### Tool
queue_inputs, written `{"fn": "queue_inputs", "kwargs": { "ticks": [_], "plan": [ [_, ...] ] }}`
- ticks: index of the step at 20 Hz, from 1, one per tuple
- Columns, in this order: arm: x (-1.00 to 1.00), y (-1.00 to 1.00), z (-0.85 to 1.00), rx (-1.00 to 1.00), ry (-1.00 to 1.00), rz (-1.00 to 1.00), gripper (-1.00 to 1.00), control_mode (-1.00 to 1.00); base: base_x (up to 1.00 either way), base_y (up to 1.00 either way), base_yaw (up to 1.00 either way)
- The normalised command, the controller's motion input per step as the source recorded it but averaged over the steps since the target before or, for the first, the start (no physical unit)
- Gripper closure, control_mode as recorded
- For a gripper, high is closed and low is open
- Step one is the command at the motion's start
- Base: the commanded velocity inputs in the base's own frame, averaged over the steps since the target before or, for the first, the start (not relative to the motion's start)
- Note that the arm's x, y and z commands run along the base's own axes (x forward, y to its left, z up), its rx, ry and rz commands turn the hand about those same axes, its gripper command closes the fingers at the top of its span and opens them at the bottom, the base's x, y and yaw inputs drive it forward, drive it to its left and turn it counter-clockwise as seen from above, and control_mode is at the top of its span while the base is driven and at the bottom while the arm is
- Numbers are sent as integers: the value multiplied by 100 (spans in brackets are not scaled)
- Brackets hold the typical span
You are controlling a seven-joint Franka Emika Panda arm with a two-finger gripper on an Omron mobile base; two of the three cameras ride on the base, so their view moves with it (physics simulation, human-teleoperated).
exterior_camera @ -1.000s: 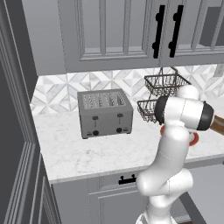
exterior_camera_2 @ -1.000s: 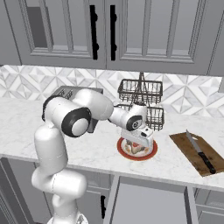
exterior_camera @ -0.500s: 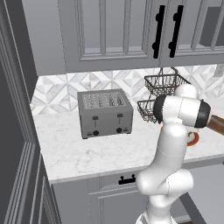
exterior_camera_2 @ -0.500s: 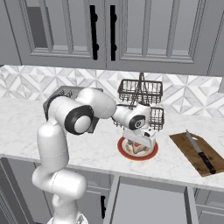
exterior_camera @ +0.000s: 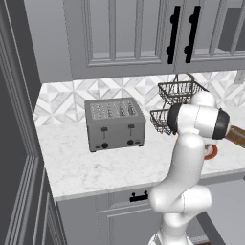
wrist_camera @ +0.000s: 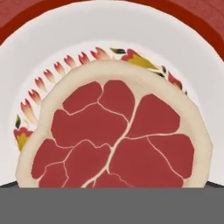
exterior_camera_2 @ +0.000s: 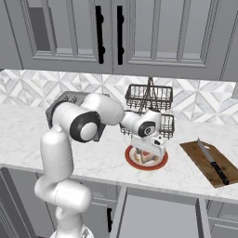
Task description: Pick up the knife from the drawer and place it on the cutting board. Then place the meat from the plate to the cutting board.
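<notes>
The meat (wrist_camera: 113, 140), red with white fat lines, lies on the plate (wrist_camera: 199, 61), very close under the hand camera. From the right base view, my gripper (exterior_camera_2: 148, 152) hangs straight down over the meat (exterior_camera_2: 143, 158) on the orange-rimmed plate (exterior_camera_2: 131, 161), with its jaws open and nothing held. The knife (exterior_camera_2: 213, 162) lies on the brown cutting board (exterior_camera_2: 197, 151) to the right of the plate. The drawer (exterior_camera_2: 158, 214) stands pulled out below the counter edge. In the left base view, my arm hides most of the plate (exterior_camera: 211, 153).
A two-tier wire basket (exterior_camera_2: 148, 100) stands right behind the plate, close to my wrist. A grey toaster (exterior_camera: 115, 123) sits further left on the counter. Upper cabinets with dark handles (exterior_camera_2: 99, 35) hang above.
The hand has eased slightly down and to the right over the plate. The jaws stayed open, and the meat, knife and board have not moved.
</notes>
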Motion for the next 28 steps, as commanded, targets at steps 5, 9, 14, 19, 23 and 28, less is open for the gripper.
{"fn": "queue_inputs", "kwargs": {
  "ticks": [5, 9, 14, 19, 23, 28],
  "plan": [
    [-62, -34, 1, 13, -22, -4, 100, -100, 0, 0, 0],
    [3, -69, 64, 16, -12, -10, 100, -100, 0, 0, 0],
    [51, -92, 67, 19, -2, -9, 100, -100, 0, 0, 0],
    [84, -85, 23, 14, 4, -13, 100, -100, 0, 0, 0],
    [46, -85, -16, 6, 3, -16, 100, -100, 0, 0, 0],
    [6, -49, -5, -3, -1, -14, 100, -100, 0, 0, 0]
  ]
}}
